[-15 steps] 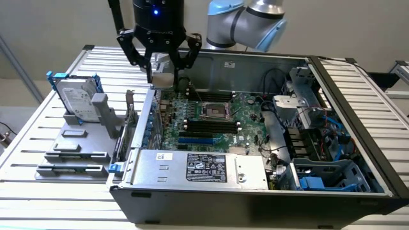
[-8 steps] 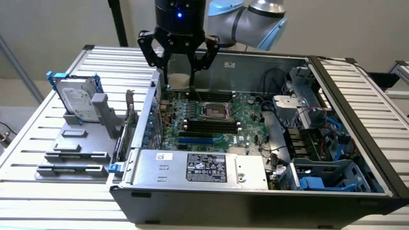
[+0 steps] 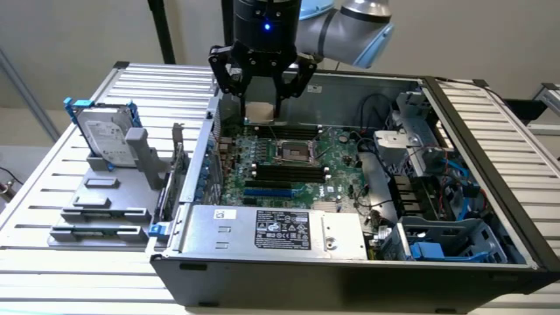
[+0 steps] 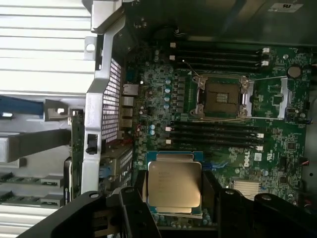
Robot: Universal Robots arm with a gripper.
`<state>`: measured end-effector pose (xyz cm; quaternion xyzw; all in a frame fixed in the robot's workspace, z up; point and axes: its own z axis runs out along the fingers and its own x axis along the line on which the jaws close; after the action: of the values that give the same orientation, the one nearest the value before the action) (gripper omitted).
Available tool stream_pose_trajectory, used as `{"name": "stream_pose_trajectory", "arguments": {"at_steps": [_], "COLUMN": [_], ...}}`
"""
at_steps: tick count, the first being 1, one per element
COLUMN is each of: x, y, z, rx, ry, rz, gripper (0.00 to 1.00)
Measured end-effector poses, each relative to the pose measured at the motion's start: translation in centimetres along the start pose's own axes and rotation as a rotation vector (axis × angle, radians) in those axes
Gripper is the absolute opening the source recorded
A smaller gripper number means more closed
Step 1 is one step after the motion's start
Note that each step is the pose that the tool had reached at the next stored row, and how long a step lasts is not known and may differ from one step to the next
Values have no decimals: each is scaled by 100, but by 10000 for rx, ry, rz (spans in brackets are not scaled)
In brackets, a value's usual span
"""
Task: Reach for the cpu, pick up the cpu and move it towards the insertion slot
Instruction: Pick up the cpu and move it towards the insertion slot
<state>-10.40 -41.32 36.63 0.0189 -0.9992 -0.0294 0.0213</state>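
My gripper (image 3: 261, 98) hangs above the far edge of the open computer case (image 3: 350, 275), its two black fingers (image 3: 229, 79) clenched on the cpu (image 3: 260, 111), which is lifted clear of the motherboard (image 3: 324, 170). In the exterior view the chip appears only as a small pale square between the fingertips. The wrist view looks down past the gripper (image 4: 174, 191) and gives the detail that is missing there: the cpu (image 4: 174, 184) lies flat, its silvery metal top facing the camera with faint printing, a dark finger (image 4: 141, 191) pressed against each of two opposite edges.

The insertion slot (image 3: 295, 151) sits on the board just nearer than the gripper in the exterior view, a square socket with a shiny frame and dark centre. The wrist view shows the insertion slot (image 4: 221, 97) well apart from the held chip, with long black memory slots (image 4: 215, 136) lying between them and a second bank (image 4: 220, 57) beyond the socket.

The exterior view alone takes in the surroundings. A silver power supply (image 3: 275, 231) with a printed label fills the near part of the case. At the exterior view's left, outside the case, a hard drive (image 3: 105, 136) with blue clips stands upright in a grey holder (image 3: 101, 210) on the slatted table (image 3: 52, 170).
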Motion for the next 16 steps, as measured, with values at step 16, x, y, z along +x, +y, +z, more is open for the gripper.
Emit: {"name": "stream_pose_trajectory", "arguments": {"at_steps": [16], "x": [-417], "y": [345], "z": [30], "rx": [-1], "ry": [-2], "rz": [-1], "gripper": [54]}}
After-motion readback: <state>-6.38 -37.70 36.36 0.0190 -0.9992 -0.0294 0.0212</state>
